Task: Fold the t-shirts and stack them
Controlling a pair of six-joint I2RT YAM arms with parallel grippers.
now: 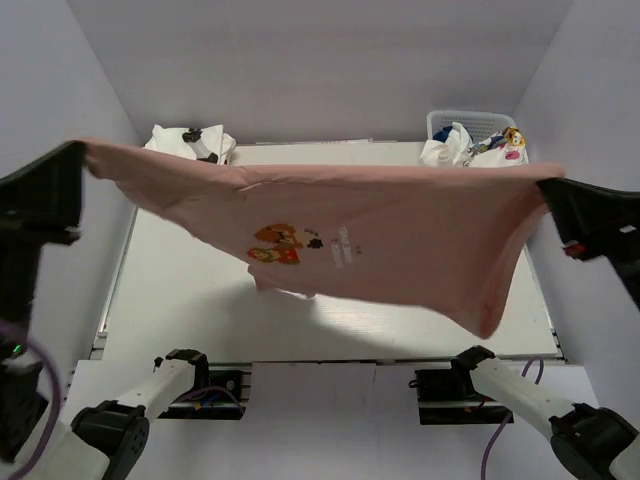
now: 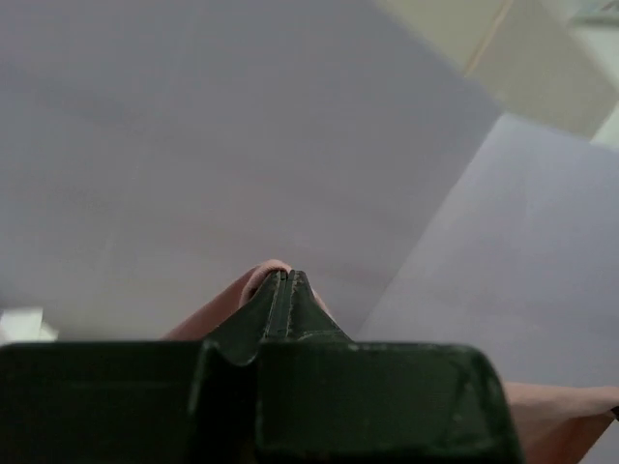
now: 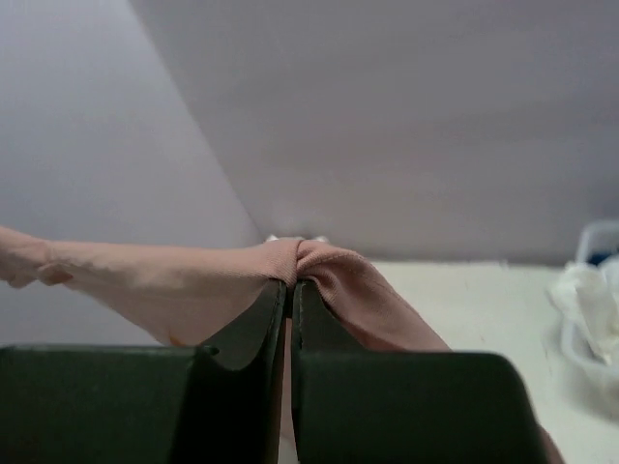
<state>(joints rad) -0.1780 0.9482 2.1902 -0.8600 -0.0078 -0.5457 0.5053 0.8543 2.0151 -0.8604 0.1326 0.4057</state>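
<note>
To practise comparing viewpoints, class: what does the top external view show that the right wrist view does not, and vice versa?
Only the top view: the whole pink t-shirt stretched in the air from corner to corner, its cartoon print, and a white pile at the far left. Only the wrist view: the right arm's jaws seen close, closed on a bunched pink fold. Both: the pink shirt, the table and the basket.

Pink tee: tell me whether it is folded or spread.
Spread. The pink tee hangs stretched in the air above the table, its top edge pulled taut between the left gripper and right gripper, each shut on it.
</note>
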